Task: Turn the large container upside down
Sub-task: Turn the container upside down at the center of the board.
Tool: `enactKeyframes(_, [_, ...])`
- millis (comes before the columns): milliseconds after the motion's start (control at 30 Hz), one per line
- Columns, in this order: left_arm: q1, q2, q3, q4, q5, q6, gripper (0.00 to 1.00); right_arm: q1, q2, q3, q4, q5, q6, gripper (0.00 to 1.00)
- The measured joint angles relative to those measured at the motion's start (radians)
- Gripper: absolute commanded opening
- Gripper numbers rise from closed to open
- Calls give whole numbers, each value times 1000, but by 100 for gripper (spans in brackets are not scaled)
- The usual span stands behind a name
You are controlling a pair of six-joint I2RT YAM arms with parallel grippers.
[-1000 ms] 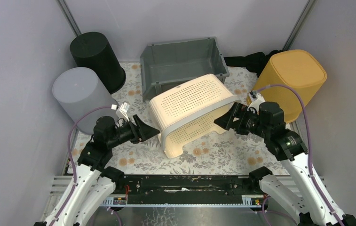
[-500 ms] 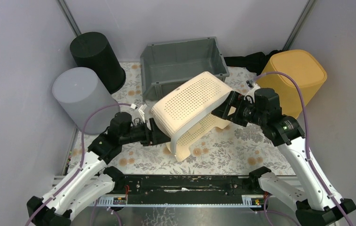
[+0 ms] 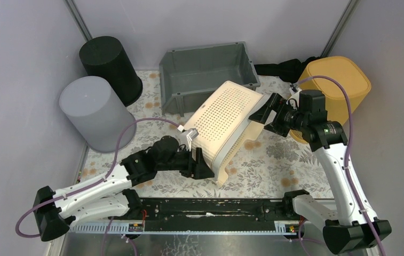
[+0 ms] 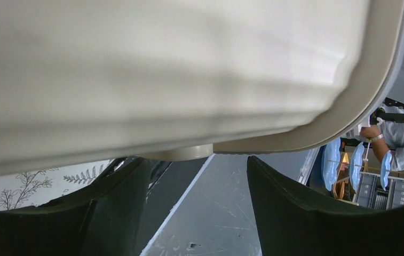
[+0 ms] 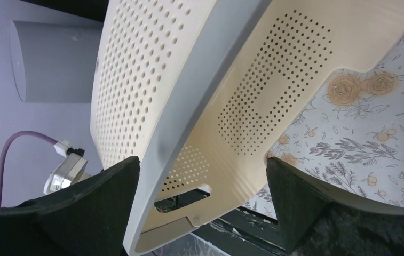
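The large container [image 3: 222,120], a cream plastic basket with rounded corners, rows of small round holes and a smooth grey-edged rim, is standing steeply tilted in the middle of the bench [image 3: 274,165]. Its near rim is resting on the cloth and a perforated long side wall is facing up. Behind it a grey hard-plastic crate [image 3: 208,66] with ribbed sides is sitting open side up. A mustard-yellow tub [image 3: 343,80] with soft corners is standing upside down to the right, and a matte grey cylinder [image 3: 90,109] and a black cylinder [image 3: 109,58] are standing at the left.

The left pincer [image 3: 204,169] is reaching under the container's low near-left corner, its black fingers [image 4: 114,208] spreading wide just below the rim and pinching nothing. The right pincer [image 3: 258,114] is sitting at the raised far-right edge, jaws gaping, with the container's wall and rim filling the view between them.

A floral-printed cloth is covering the bench, and plain pale-grey walls are enclosing it.
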Motion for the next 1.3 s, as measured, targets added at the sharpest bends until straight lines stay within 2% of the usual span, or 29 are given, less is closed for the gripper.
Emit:
enactKeyframes(233, [-11,-62,2,2,-49,-12,77,-48,19,7,-25,3,-47,96])
enactKeyframes(433, [-11,-128,35,-17,-68,-14,79,-68,-14,29,-71,221,-98,97])
enactKeyframes(633, [-11,-159,76,-63,-88,-10,83,-114,-124,-120,-53,443,-87,96])
enactKeyframes(833, [-11,-166,116,-103,-101,6,91,-185,-170,-252,-24,589,-40,96])
enactKeyframes(933, [-11,-166,121,-115,-101,13,100,-227,-232,-279,-13,650,-14,96])
enactKeyframes(1100, [-11,-164,129,-132,-102,29,100,-273,-301,-297,30,730,25,96])
enactKeyframes(1300, [-11,-157,150,-145,-103,43,100,-312,-406,-398,51,804,67,94])
